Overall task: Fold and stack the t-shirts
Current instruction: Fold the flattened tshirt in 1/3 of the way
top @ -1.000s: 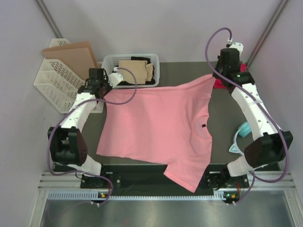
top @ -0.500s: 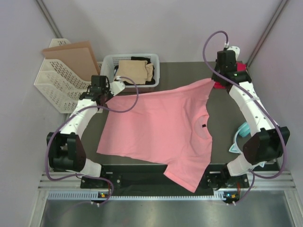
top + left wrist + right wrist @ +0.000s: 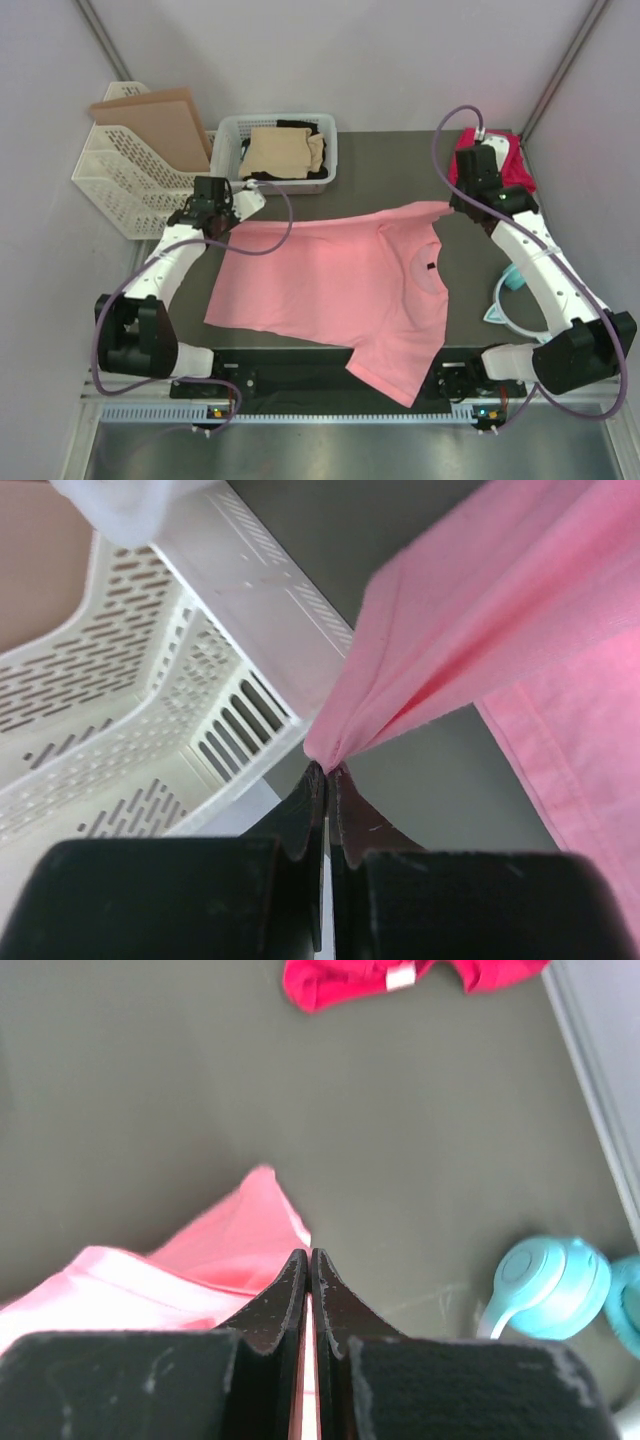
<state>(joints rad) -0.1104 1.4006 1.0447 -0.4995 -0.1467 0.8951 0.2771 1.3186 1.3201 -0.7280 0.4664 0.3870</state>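
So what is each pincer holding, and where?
Both are shut on the pink t-shirt: the left pincer pinches its far hem corner, the right pincer its far sleeve edge.

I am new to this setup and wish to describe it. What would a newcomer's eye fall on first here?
First, the salmon pink t-shirt spread across the middle, its far edge pinched by the left gripper and the right gripper, one at each end. Then the magenta-red shirt, crumpled at the far right corner.
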